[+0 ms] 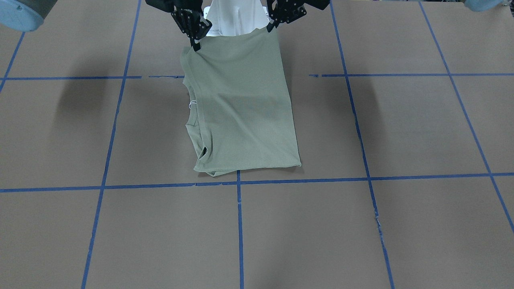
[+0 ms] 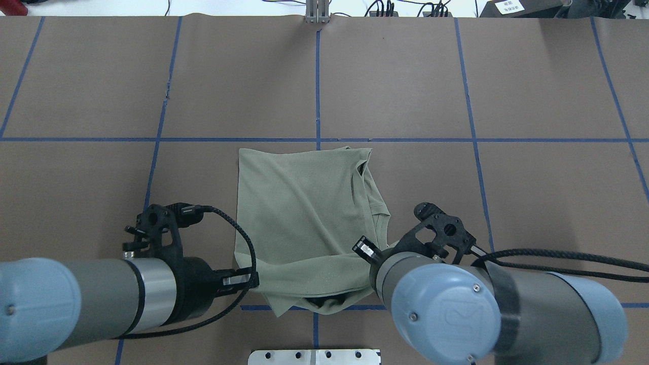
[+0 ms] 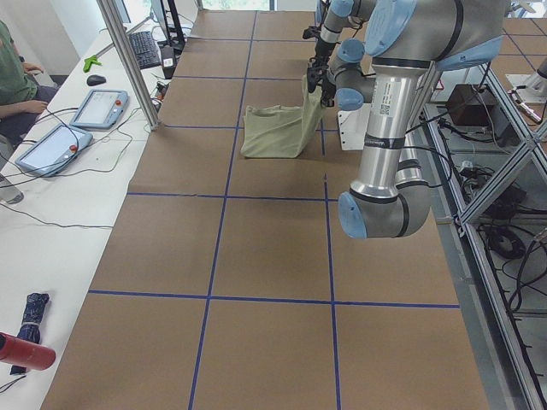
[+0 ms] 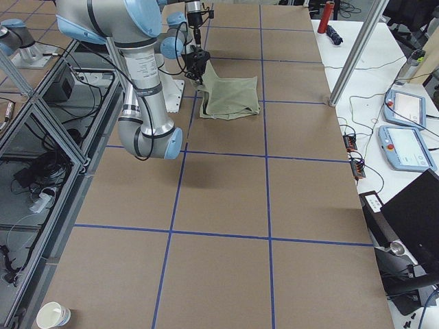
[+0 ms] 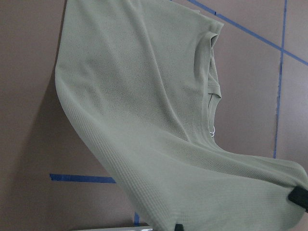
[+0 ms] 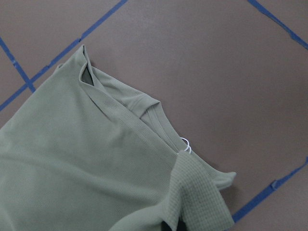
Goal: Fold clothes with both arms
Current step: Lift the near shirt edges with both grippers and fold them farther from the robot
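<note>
The sage-green shirt (image 1: pixel 241 108) is being held up along its robot-side edge, and both grippers are being used for it. On the collar side, one corner of that edge is being pinched between the pressed-together fingers of the right gripper (image 1: pixel 195 45). The opposite corner is being nipped the same way by the left gripper (image 1: pixel 270 28). (In the two wrist views only dark fingertip ends are being shown at the cloth's border, so the pinch is being read from the front-facing view.)

From that raised edge the fabric is being let slope down to the table (image 1: pixel 401 224), where the rest of the garment is lying flat at the middle, close to the white pedestal base (image 1: pixel 237 18). In the overhead view a slack fold is being left to sag between the left arm (image 2: pixel 101 299) and the right arm (image 2: pixel 507 309).

The ribbed collar (image 1: pixel 196 116) is being presented toward the robot's right. A small white loop (image 1: pixel 192 103) is showing just beside it. In the right wrist view that same collar is being seen with layers of cloth doubled beneath it.

The shirt's far edge is lying just beside one cross line of the blue tape (image 1: pixel 321 179) that is marking the brown table surface into squares. The sleeves are not being shown separately in any view. At the bench in the left-side view, a person (image 3: pixel 13 77) is seated well apart from the work.
</note>
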You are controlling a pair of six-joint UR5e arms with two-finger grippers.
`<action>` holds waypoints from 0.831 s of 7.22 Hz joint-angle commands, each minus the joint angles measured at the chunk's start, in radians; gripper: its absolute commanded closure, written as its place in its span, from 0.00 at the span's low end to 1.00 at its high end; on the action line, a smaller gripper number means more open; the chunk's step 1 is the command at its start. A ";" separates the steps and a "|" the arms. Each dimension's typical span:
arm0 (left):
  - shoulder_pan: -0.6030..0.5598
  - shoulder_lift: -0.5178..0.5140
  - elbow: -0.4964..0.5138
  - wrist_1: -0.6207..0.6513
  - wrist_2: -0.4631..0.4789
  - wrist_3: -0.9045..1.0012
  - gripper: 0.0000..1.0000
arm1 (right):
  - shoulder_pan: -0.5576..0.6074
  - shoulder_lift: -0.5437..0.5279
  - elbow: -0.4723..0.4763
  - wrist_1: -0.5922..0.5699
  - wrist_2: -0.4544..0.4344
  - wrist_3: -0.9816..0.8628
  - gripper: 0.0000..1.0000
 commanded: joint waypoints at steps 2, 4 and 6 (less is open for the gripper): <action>-0.189 -0.099 0.235 -0.011 -0.006 0.193 1.00 | 0.154 0.004 -0.226 0.234 0.004 -0.137 1.00; -0.247 -0.144 0.357 -0.042 -0.002 0.231 1.00 | 0.206 0.150 -0.415 0.250 0.005 -0.151 1.00; -0.287 -0.176 0.501 -0.132 0.000 0.257 1.00 | 0.236 0.177 -0.500 0.297 0.007 -0.175 1.00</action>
